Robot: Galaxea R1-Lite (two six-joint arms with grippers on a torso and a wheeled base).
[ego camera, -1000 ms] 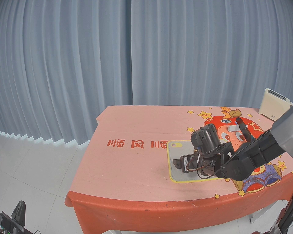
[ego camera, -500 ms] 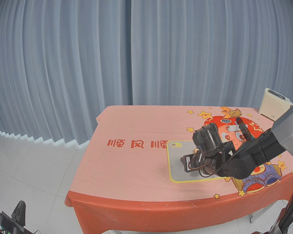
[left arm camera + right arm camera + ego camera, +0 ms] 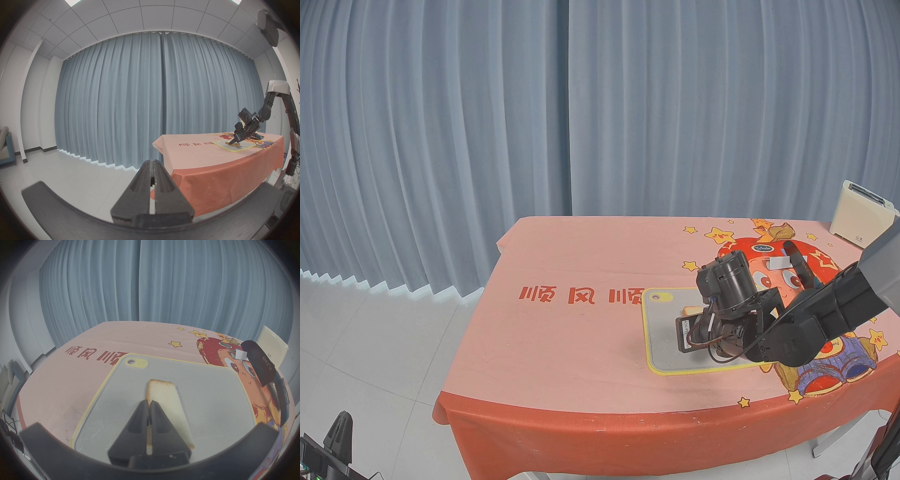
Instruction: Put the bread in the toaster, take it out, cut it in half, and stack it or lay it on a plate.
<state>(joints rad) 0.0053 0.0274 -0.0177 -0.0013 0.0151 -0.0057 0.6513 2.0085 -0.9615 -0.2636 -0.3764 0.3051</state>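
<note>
My right gripper [image 3: 682, 332] hangs low over the cutting board [image 3: 662, 359], which lies close to the front edge of the table [image 3: 562, 350], toward its right side. A small part of the bread [image 3: 692, 310] shows on the board just behind the wrist. The toaster [image 3: 860, 215] stands at the far right corner, and a dark tool [image 3: 799, 262], I think the knife, lies between it and the board. The left gripper [image 3: 339, 432] is at about table height, well apart from the table's left edge.

From the left wrist, its fingers [image 3: 140, 184] are pressed together with nothing between them.

From the right wrist, the fingers [image 3: 137, 424] are also pressed together, and I see nothing pinched. The bread lies flat on the board, partly under the tips and running on beyond them. Its long axis goes from the board's near edge toward the far edge, almost in line with the fingers but a little skewed. I judge the right arm is much the nearer one for whatever comes next.

The board is grey and scratched, with a yellow rim. The cloth is pink with a printed cartoon, and a blue-grey curtain [image 3: 569, 106] closes the room behind.
</note>
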